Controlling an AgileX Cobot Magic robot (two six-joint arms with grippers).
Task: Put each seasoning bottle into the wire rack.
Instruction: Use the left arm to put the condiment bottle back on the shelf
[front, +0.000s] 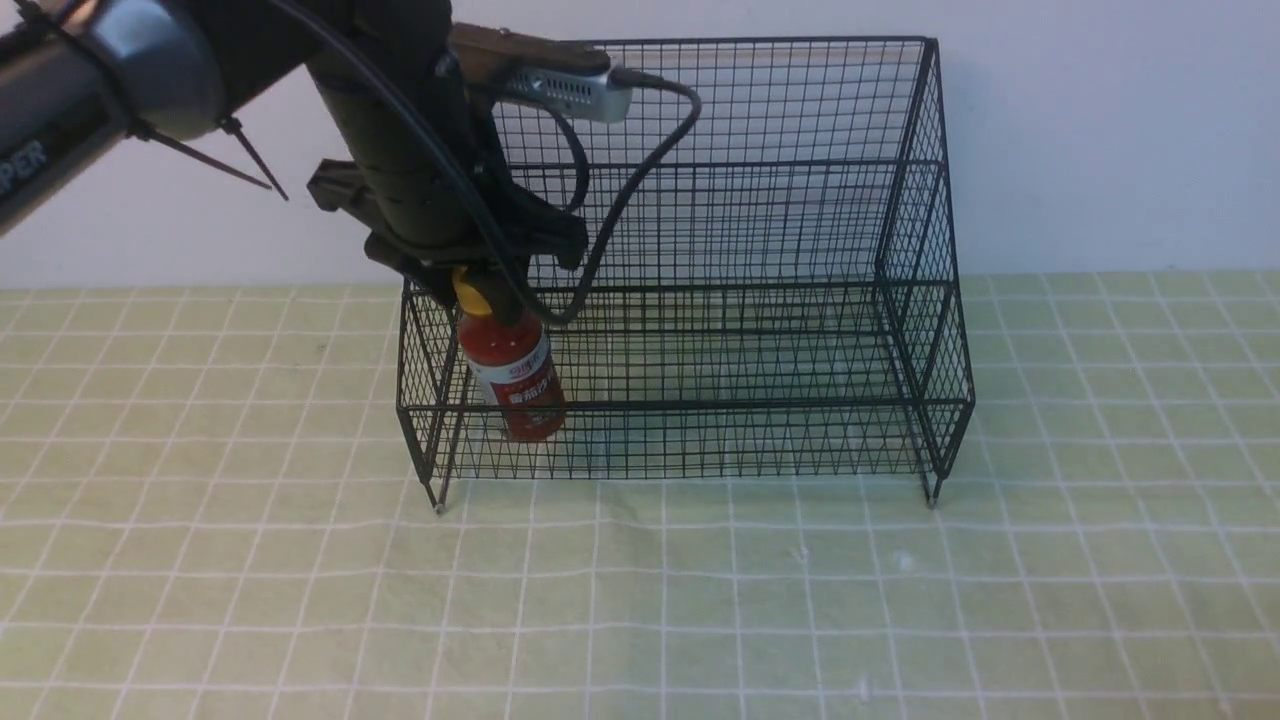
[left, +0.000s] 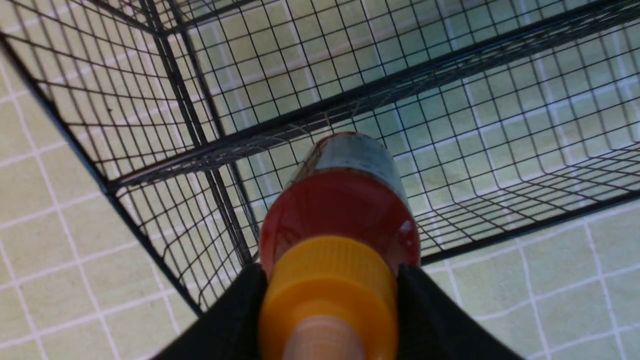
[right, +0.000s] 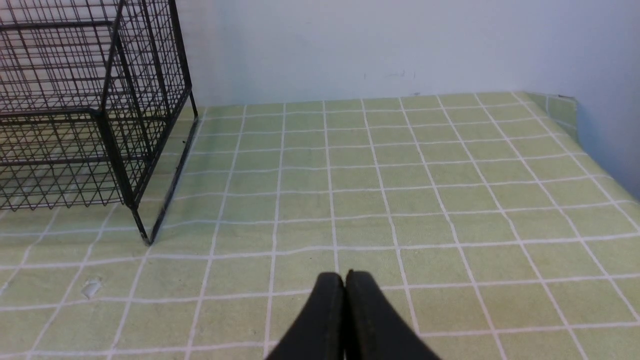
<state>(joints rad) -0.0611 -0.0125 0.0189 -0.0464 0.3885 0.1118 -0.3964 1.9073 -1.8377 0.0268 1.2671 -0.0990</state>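
The seasoning bottle (front: 510, 375) holds dark red sauce and has a yellow-orange cap and a white-and-red label. It hangs tilted inside the left end of the lower front tier of the black wire rack (front: 760, 250). My left gripper (front: 478, 285) is shut on its cap from above. In the left wrist view the bottle (left: 345, 200) points down into the rack (left: 350, 100) with the jaws of the left gripper (left: 330, 280) pressed on both sides of the cap. My right gripper (right: 345, 275) is shut and empty, low over the cloth, to the right of the rack (right: 90, 115).
A green checked cloth (front: 700, 600) covers the table, with a white wall behind. The table's right edge and corner (right: 570, 105) show in the right wrist view. The left arm's cable (front: 640, 180) loops in front of the rack's upper tier.
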